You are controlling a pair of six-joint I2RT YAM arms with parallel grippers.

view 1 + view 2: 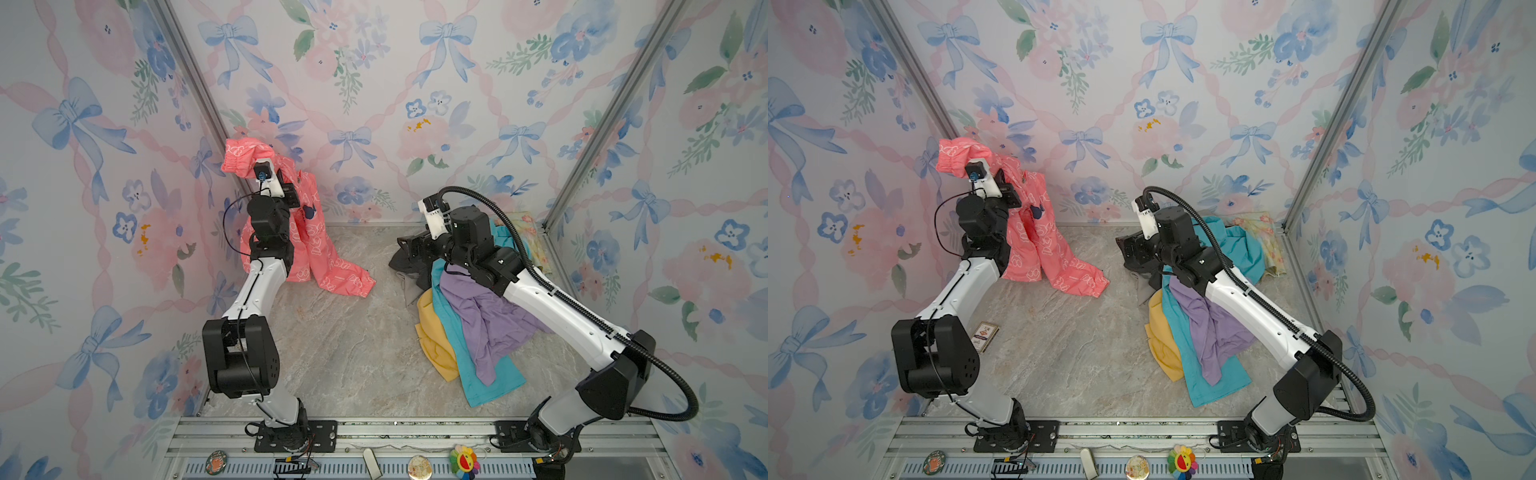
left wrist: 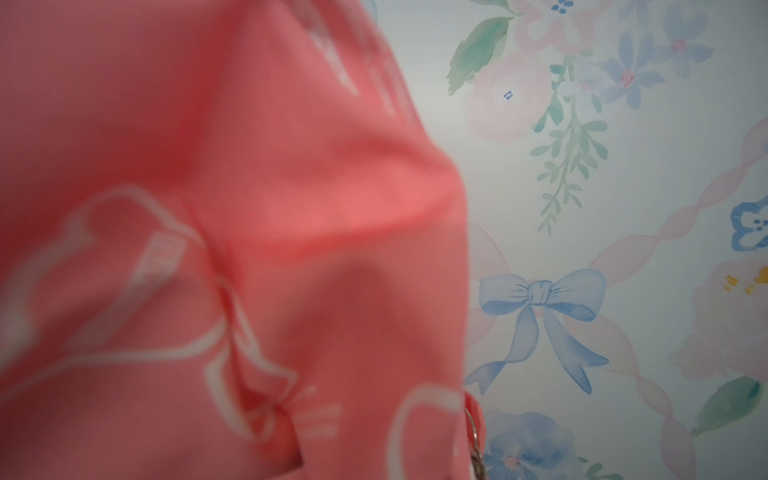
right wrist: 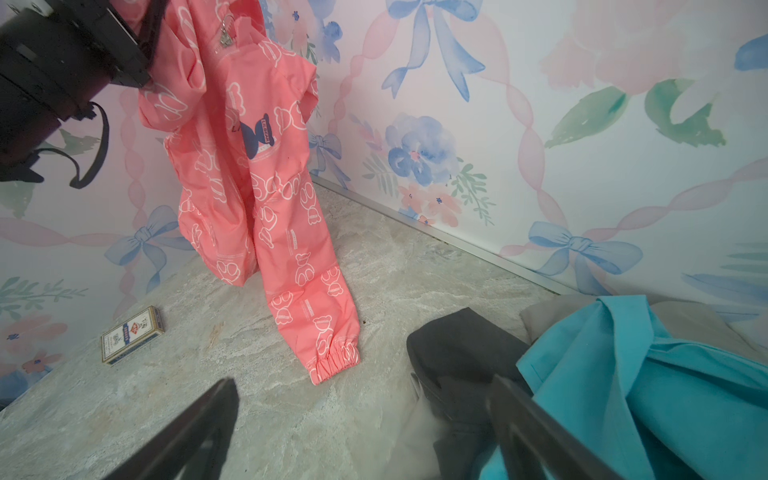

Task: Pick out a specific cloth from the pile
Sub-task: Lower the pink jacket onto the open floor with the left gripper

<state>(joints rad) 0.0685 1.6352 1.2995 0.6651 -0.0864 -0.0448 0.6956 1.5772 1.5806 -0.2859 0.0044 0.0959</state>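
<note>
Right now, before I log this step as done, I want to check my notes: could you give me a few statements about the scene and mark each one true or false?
1. The left gripper is shut on the cloth, holding it up with one cuff on the table. True.
2. The right gripper is shut on a garment from the pile. False: its jaws stand open and empty at the pile's edge.
3. The cloth overlaps the pile. False: bare table lies between them.
4. A small card box lies on the table. True.
</note>
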